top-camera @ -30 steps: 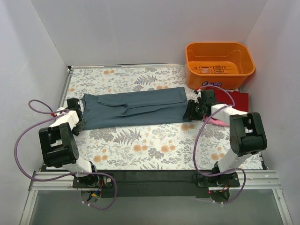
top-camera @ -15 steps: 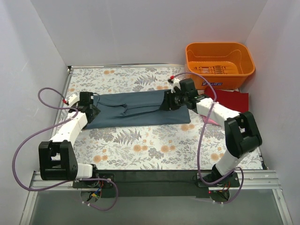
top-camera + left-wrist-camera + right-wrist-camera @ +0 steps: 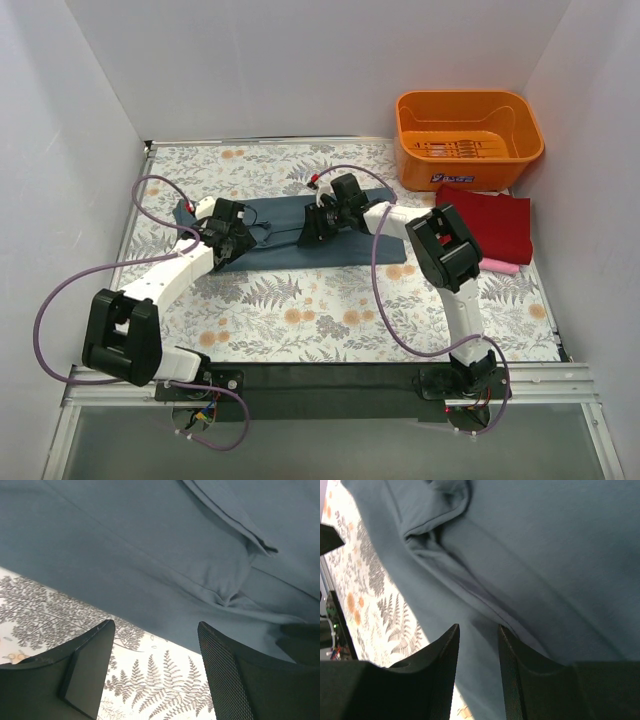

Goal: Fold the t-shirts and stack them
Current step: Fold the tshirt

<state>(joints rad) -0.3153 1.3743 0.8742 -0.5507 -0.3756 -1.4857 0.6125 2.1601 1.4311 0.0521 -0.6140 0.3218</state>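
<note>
Slate blue-grey t-shirt (image 3: pixel 285 250) lies flat mid-surface (image 3: pixel 330 310). Left gripper (image 3: pixel 155 625) hovers over its edge, released, fingers wide apart. Right gripper (image 3: pixel 477 626) hangs above it, fingers narrowly parted, holding nothing.

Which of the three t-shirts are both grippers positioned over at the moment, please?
The slate blue-grey t-shirt, lying mid-table; the dark red t-shirt and the pink t-shirt lie apart, by the orange basket.
</note>
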